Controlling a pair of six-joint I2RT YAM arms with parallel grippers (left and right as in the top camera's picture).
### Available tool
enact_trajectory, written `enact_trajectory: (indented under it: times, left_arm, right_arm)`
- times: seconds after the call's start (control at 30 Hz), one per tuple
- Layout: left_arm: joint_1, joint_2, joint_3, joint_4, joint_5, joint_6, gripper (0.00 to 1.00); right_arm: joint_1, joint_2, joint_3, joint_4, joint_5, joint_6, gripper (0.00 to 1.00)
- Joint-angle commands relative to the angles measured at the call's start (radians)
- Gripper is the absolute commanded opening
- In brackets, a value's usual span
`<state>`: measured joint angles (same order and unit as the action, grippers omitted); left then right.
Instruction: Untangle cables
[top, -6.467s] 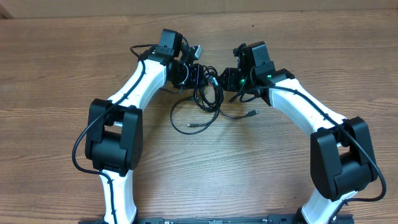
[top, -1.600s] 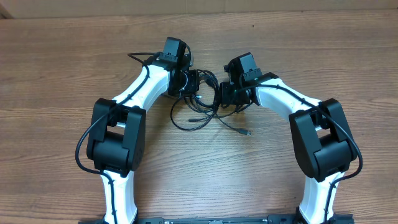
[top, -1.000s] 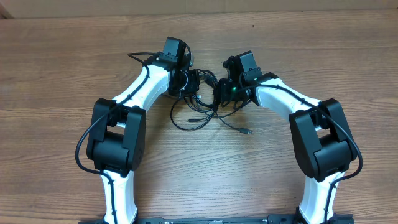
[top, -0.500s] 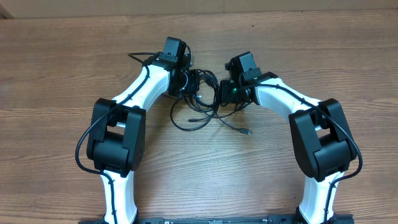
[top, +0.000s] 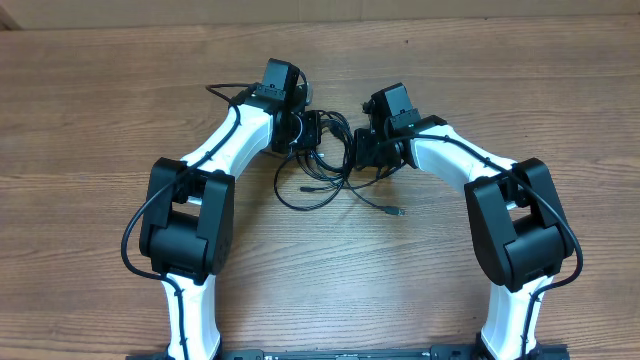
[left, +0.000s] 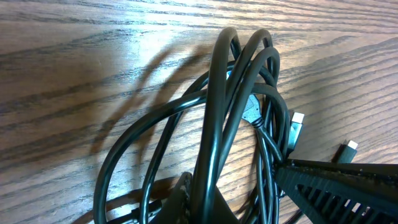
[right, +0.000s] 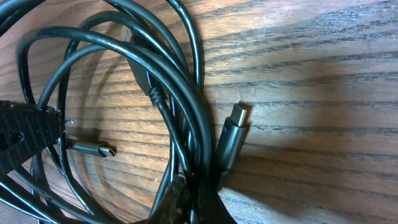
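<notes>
- A wooden counter (top: 100, 100) seen from above, with two white and black robot arms reaching toward its far middle.
- The cables (top: 325, 170) lie there as a loose tangle of thin black loops, directly between the two arm tips.
- The left arm (top: 225, 140) comes in from the left. The left jaws sit at the far left edge of the tangle, closed tight on several strands.
- In the left wrist view, a bundle of cables (left: 217, 124) arches up off the wood and runs down into the jaws. Two silvery plug tips (left: 297, 127) lie to the right of it.
- The right arm (top: 450, 160) comes in from the right. The right jaws are at the right edge of the tangle, pinched closed on cable strands.
- In the right wrist view, curved cables (right: 155, 81) run down between the ribbed fingers (right: 25, 137). A plug end (right: 230, 140) rests on the wood just beside them.
- One loose cable end (top: 397, 211) trails toward the near right, apart from the main loops.
</notes>
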<state>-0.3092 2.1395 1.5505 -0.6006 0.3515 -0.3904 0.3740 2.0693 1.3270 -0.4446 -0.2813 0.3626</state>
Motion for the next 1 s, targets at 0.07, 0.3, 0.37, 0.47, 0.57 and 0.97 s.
enact_trajectory:
  times: [0.07,0.3,0.37,0.47,0.57,0.97]
  left_arm:
    - [-0.005,-0.034,-0.007,0.003,0.015,0.001,0.04]
    - [-0.005,-0.034,-0.007,0.003,0.015,0.001,0.04]
    - [-0.005,-0.034,-0.007,0.004,0.014,0.001,0.04]
    - [-0.005,-0.034,-0.007,0.004,0.014,0.001,0.04]
    - [-0.005,-0.034,-0.007,0.004,0.014,0.001,0.05]
    - [-0.006,-0.034,-0.007,0.007,0.015,0.001,0.05]
  right_arm:
    - [-0.024,0.02,0.05,-0.091,0.001,0.003,0.04]
    - [-0.061,0.02,0.16,-0.348,0.106,-0.057,0.04]
    - [-0.068,0.02,0.163,-0.369,0.117,-0.057,0.04]
    - [-0.074,0.02,0.163,-0.38,0.106,-0.057,0.04]
    - [-0.073,0.02,0.166,-0.33,-0.082,-0.137,0.21]
    - [-0.018,0.022,0.166,-0.158,0.027,-0.159,0.36]
